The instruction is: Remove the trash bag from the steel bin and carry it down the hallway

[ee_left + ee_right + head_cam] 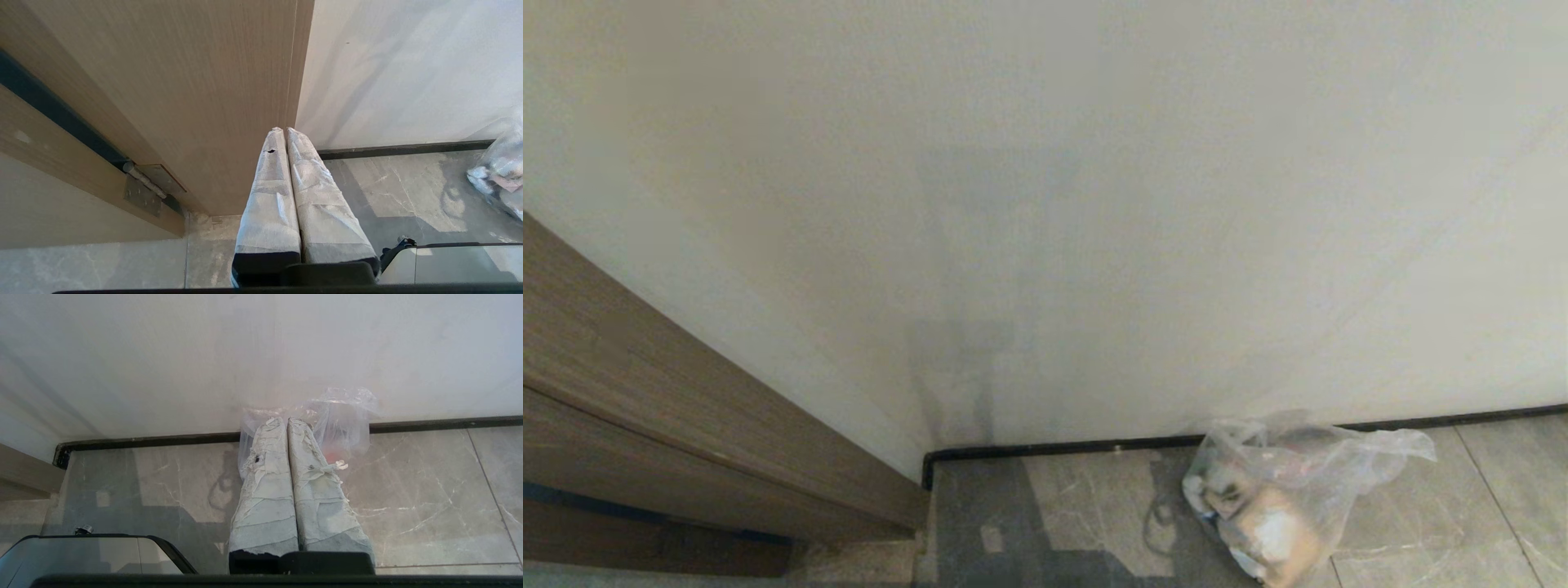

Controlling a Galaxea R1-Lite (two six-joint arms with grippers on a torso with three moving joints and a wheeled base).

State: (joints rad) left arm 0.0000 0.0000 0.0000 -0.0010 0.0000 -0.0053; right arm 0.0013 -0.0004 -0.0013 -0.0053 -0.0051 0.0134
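The clear trash bag [1282,498] sits on the grey floor tiles [1413,523] by the wall, looking light, soft and crinkly (easy to rip), so grab its loose top, while the right gripper [287,421] and left gripper [284,130] are both closed and empty.

A wood-grain door [204,102] on a metal hinge [144,190] stands beside the pale wall [1094,204].

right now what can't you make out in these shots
- Trash bag: its lower end is cut off by the head view's bottom edge; the right gripper covers its middle in the right wrist view.
- Bag contents: only tan, white and dark lumps through crinkled plastic.
- Steel bin: in no view.
- Left gripper: shut, nothing between its fingers.
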